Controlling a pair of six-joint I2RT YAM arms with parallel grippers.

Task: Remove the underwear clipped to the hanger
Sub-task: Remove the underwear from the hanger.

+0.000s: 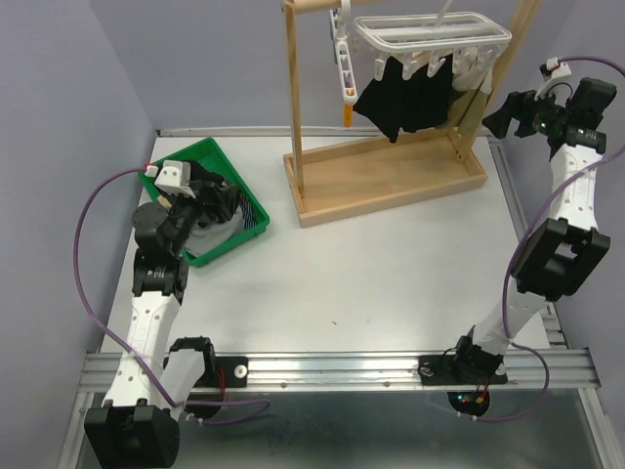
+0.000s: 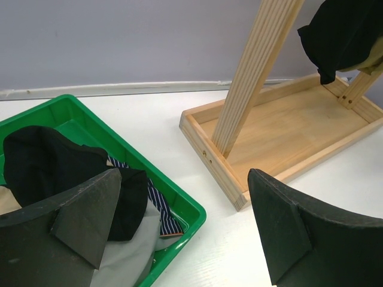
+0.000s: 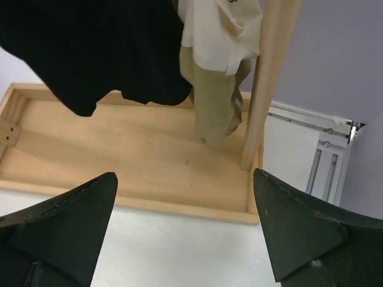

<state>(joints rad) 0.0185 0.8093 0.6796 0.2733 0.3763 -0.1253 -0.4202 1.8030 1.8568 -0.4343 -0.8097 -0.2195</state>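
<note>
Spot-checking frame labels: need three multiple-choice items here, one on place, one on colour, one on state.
1. Where is the green bin relative to the wooden rack?
A) left of it
B) inside its base
C) behind it

2. The hanging garment beside the right post is:
A) red
B) blue
C) tan

3. The left gripper is:
A) shut on cloth
B) open, empty
C) out of view

1 A: top view shows the bin left of the rack.
2 C: right wrist view shows it tan.
3 B: its fingers stand wide apart, nothing between.
</note>
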